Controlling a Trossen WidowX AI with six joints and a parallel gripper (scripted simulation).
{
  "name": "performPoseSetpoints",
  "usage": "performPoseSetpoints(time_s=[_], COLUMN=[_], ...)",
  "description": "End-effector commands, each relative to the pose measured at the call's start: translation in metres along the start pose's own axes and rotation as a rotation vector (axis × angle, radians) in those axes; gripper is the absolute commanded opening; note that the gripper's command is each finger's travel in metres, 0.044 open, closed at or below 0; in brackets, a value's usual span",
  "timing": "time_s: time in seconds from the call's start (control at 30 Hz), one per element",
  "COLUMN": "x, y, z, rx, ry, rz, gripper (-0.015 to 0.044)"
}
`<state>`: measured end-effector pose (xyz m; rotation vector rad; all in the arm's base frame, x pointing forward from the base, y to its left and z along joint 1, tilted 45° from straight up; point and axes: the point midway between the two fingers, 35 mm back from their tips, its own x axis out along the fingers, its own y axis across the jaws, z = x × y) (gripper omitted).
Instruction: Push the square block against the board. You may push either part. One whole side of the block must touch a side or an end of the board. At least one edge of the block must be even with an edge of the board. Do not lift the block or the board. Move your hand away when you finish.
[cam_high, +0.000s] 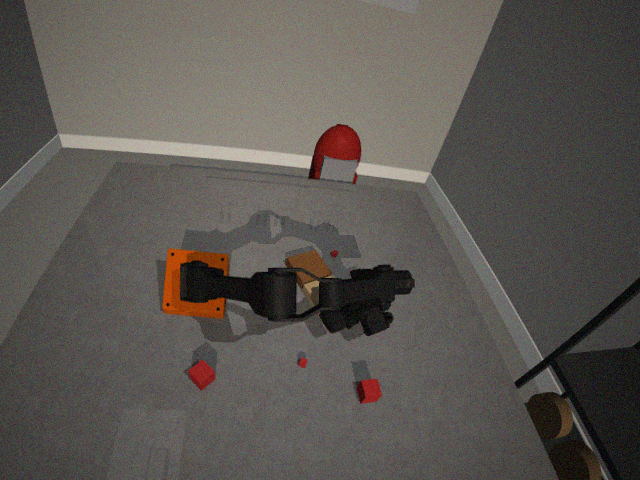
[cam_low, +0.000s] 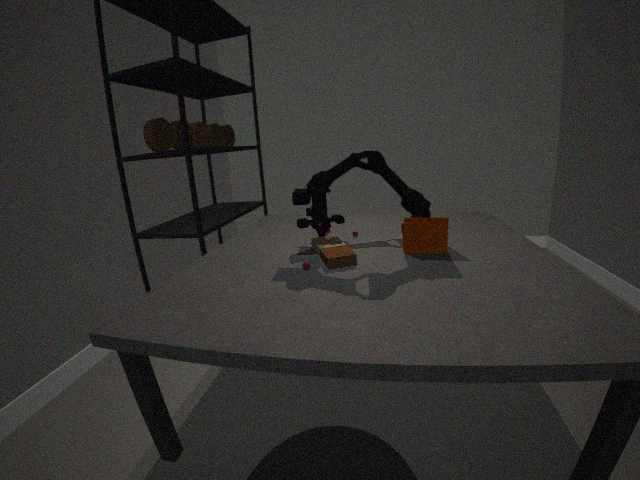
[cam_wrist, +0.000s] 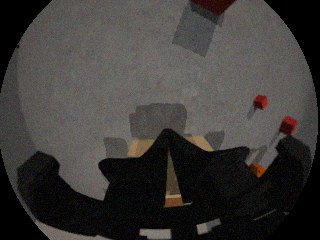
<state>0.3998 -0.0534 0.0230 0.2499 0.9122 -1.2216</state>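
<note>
We see the closed gripper (cam_high: 404, 283) (cam_low: 321, 233) (cam_wrist: 167, 131) above two wooden pieces.
The brown square block (cam_high: 308, 266) (cam_low: 339, 255) (cam_wrist: 174, 201) lies just beside the pale board (cam_high: 313, 292) (cam_low: 324, 241) (cam_wrist: 142, 146), near mid-table; our fingertips are pressed together at the board's far end.

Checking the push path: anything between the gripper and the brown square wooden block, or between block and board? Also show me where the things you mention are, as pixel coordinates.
The tan wooden board (cam_high: 312, 291) (cam_low: 324, 241) (cam_wrist: 141, 146) lies between the gripper (cam_high: 351, 315) (cam_low: 321, 233) (cam_wrist: 167, 131) and the block (cam_high: 308, 264) (cam_low: 338, 252) (cam_wrist: 173, 202). Nothing visible separates block and board.
</note>
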Motion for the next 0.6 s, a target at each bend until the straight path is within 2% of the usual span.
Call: performPoseSetpoints(time_s=[0.0,0.23,0.57], x=[0.0,0.0,0.0], y=[0.001,0.001,0.002], z=[-0.009,-0.02,-0.009], rx=[-0.002,-0.002,-0.002], ry=[0.001,0.002,0.002], rz=[0.001,0.002,0.002], gripper=[0.0,0.0,0.0])
